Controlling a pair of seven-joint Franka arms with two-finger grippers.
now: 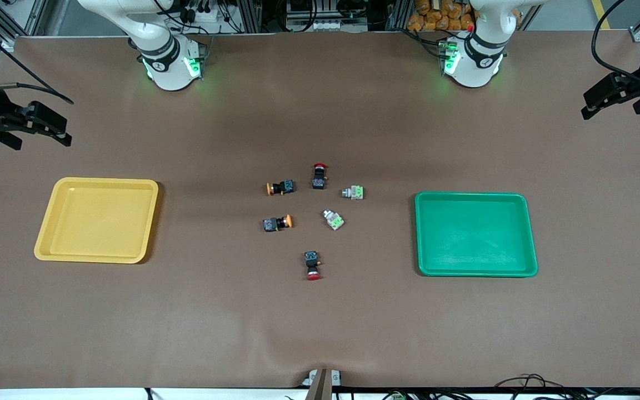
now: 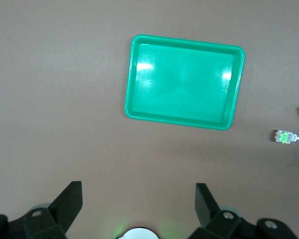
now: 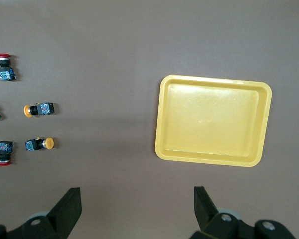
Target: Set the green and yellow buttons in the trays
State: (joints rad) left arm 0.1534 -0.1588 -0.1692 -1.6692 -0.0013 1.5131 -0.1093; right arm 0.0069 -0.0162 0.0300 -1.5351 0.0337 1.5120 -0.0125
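Both hands, the left hand (image 2: 138, 199) and right hand (image 3: 137, 199), hang open and empty high over the tabletop (image 1: 320, 322), waiting, while the yellow-capped buttons (image 1: 280, 188) and green buttons (image 1: 353, 193) lie clustered between the yellow tray (image 1: 48, 244) and green tray (image 1: 528, 233), close among red-capped switches (image 1: 313, 265) that a careless reach could well seize instead.

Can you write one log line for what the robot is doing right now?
left gripper: open, waiting | right gripper: open, waiting | buttons: on table between trays | yellow tray, green tray: no buttons
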